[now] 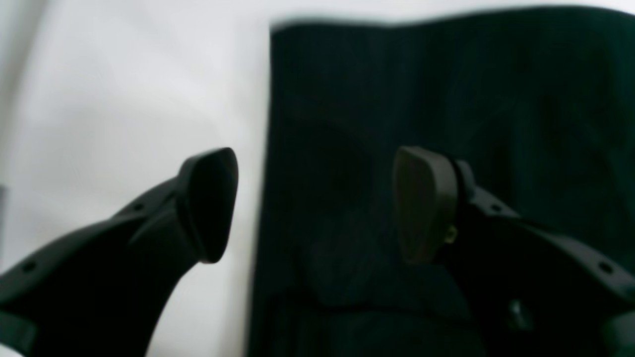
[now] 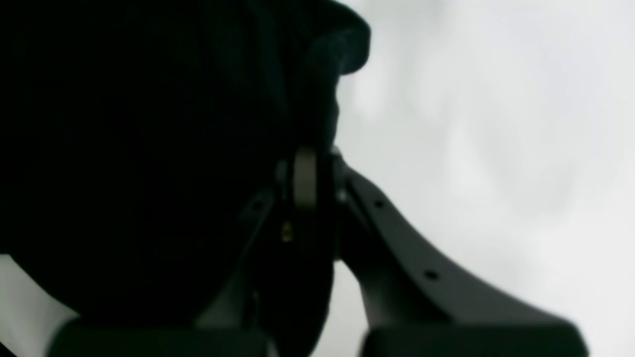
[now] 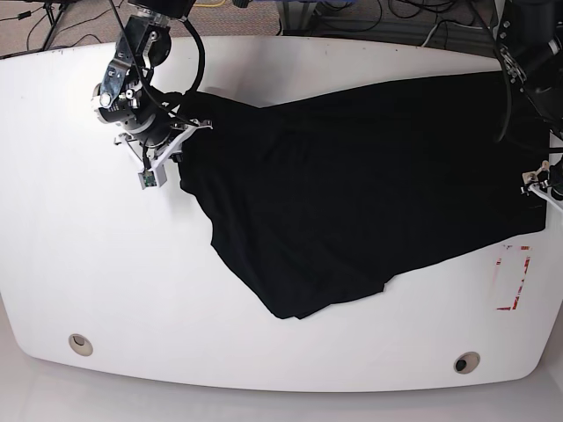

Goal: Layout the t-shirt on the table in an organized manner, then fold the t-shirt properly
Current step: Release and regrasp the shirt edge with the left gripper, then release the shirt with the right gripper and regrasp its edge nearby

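The black t-shirt (image 3: 352, 185) lies spread, print side hidden, over the right and middle of the white table (image 3: 88, 264), with a loose point hanging toward the front. My right gripper (image 2: 317, 173) is shut on a bunched edge of the t-shirt (image 2: 149, 148); in the base view the right gripper (image 3: 179, 141) sits at the cloth's left end. My left gripper (image 1: 317, 203) is open, straddling a straight edge of the t-shirt (image 1: 446, 89), one finger (image 1: 208, 203) over bare table (image 1: 124, 99), the other over cloth. In the base view the left gripper (image 3: 538, 182) is at the shirt's right edge.
A red tape rectangle (image 3: 513, 277) marks the table's right side just below the shirt's corner. Two round grommet holes (image 3: 80, 343) (image 3: 466, 361) sit near the front edge. Cables lie on the floor behind the table (image 3: 369, 18).
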`<state>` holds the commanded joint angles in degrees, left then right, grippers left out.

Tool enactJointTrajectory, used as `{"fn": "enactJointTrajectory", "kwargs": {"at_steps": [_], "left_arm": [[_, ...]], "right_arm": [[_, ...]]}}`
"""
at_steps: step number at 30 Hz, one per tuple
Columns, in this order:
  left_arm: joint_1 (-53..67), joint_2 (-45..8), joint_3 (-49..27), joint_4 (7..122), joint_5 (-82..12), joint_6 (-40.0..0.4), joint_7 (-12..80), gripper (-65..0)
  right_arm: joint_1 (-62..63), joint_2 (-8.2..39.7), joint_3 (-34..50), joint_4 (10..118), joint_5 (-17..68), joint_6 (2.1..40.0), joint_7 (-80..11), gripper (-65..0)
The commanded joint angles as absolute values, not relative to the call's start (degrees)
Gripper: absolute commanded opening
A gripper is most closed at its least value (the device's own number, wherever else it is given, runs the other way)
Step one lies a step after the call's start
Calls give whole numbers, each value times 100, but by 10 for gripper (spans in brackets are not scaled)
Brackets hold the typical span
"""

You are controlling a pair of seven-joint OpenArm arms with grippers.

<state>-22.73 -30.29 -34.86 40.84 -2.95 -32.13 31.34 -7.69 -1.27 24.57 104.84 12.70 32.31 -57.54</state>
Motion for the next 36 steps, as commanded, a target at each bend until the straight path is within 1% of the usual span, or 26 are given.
{"fn": "enactJointTrajectory", "kwargs": {"at_steps": [1, 4, 7, 9, 11, 12, 13, 14, 15, 16, 18, 19, 20, 25, 30, 36], "left_arm": [[-2316, -3029, -3451, 3978, -295, -3169, 3064, -186], [-2492, -3029, -3240, 3530, -295, -3002, 2747, -186], [-2642, -3029, -3011, 3213, -295, -2844, 2448, -192], [-2721, -3029, -2932, 3081, -295, -2791, 2343, -192], [-2774, -3020, -2853, 2985, -295, -2774, 2264, -212], [-2782, -3020, -2826, 2976, -303, -2765, 2246, -254], [-2791, -3011, -2826, 2967, -303, -2765, 2229, -282], [-2791, -3011, -2818, 2967, -303, -2765, 2220, -331], [-2791, -3011, -2818, 2976, -303, -2765, 2220, -424], [-2791, -3011, -2818, 2976, -303, -2782, 2220, -474], [-2791, -3011, -2818, 2976, -303, -2809, 2220, -606], [-2791, -3011, -2818, 2976, -303, -2809, 2220, -642], [-2791, -3011, -2809, 2976, -303, -2809, 2220, -650], [-2765, -3011, -2809, 2976, -303, -2818, 2229, -650], [-2756, -3020, -2809, 2976, -303, -2818, 2264, -650], [-2677, -3020, -2809, 2976, -303, -2818, 2264, -650]], "right_arm": [[-769, -119, 2457, 10484, 1270, 3231, -5754, -588], [-778, -119, 2466, 10580, 1270, 3231, -5754, -479], [-813, -136, 2466, 10818, 1270, 3231, -5754, -349], [-822, -145, 2466, 10985, 1270, 3231, -5763, -290], [-822, -145, 2466, 11169, 1270, 3231, -5789, -249], [-822, -145, 2466, 11257, 1270, 3231, -5859, -231], [-822, -145, 2466, 11292, 1270, 3231, -5895, -227], [-804, -145, 2466, 11327, 1270, 3231, -5930, -224], [-769, -136, 2466, 11345, 1270, 3231, -5974, -224], [-760, -127, 2466, 11336, 1270, 3231, -5974, -224], [-602, -119, 2475, 11301, 1262, 3231, -5974, -224], [-532, -119, 2475, 11275, 1235, 3231, -5974, -224], [-426, -119, 2475, 11160, 1226, 3231, -5974, -225], [92, -110, 2475, 10589, 1218, 3231, -5974, -227], [312, 4, 2457, 9974, 1270, 3231, -5974, -227], [629, 13, 2448, 9332, 1253, 3231, -5815, -227]]}}
